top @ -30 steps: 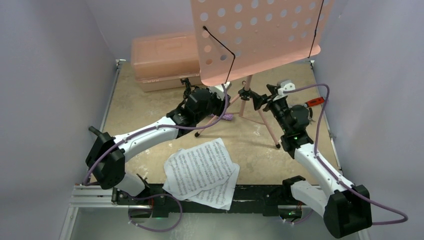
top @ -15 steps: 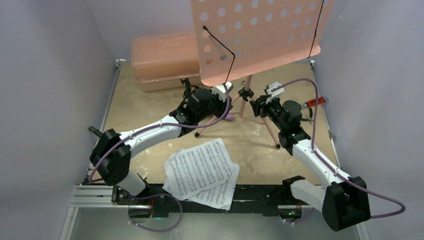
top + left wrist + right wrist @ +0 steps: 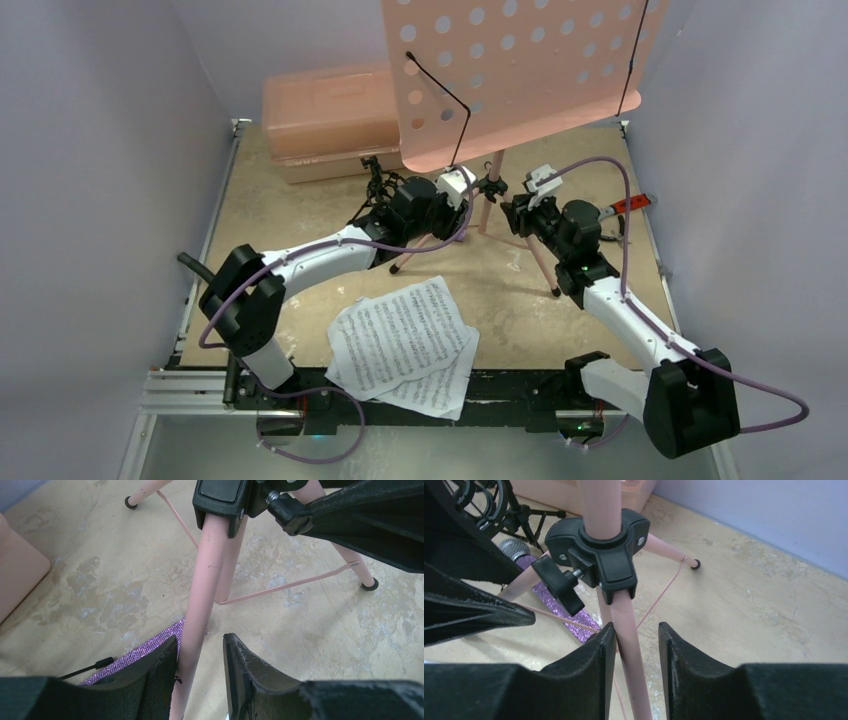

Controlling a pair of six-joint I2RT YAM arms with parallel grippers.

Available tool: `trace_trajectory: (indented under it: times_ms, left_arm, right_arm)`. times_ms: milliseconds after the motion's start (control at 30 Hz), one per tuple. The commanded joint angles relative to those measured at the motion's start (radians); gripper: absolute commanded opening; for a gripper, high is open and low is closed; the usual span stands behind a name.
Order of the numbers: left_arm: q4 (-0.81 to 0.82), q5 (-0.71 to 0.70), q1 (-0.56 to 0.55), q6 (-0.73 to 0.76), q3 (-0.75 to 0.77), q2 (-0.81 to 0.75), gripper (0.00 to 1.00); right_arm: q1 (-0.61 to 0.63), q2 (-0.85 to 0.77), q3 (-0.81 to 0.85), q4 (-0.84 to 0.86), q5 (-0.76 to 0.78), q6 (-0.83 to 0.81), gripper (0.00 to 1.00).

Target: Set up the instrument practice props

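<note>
The pink perforated music stand [image 3: 520, 70] stands upright at the back on tripod legs. My left gripper [image 3: 201, 645] is open around its near-left leg [image 3: 200, 605], with the left finger touching the leg and a gap at the right finger. My right gripper [image 3: 636, 630] is open around another leg [image 3: 626, 615] just below the black hub [image 3: 599, 555]. The purple glitter microphone [image 3: 130, 655] lies on the table under the stand and also shows in the right wrist view [image 3: 549, 597]. The small black mic stand [image 3: 375, 175] stands by the case. White sheet-music pages [image 3: 405, 340] lie near the front edge.
A salmon-pink lidded case [image 3: 320, 115] sits at the back left. A red-handled tool [image 3: 630, 203] lies at the right by the wall. Walls close in the table on the left, back and right. The stand's thin braces [image 3: 290, 585] span between its legs.
Both grippers have closed in on the stand's base: the left one moved right and the right one moved left, each now straddling a leg. The stand and pages have not moved.
</note>
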Motion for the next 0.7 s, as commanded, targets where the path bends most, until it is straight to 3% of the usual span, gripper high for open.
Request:
trace_trajectory:
  times_ms: [0,167,367,667]
  left_arm:
    - [-0.004,0.048,0.007,0.042,0.064,0.021,0.36]
    - [-0.006,0.043,0.006,0.062,0.072,0.041,0.34]
    - [-0.01,0.043,0.006,0.075,0.083,0.054,0.25]
    - [-0.007,0.044,0.007,0.079,0.098,0.075,0.03]
  right_arm:
    - [-0.002,0.017,0.022,-0.006,-0.033,-0.044,0.37]
    - [-0.002,0.02,0.018,-0.01,-0.032,-0.051,0.34]
    - [-0.002,0.012,0.02,-0.031,-0.052,-0.069,0.24]
    - [-0.002,0.001,0.023,-0.08,-0.08,-0.088,0.08]
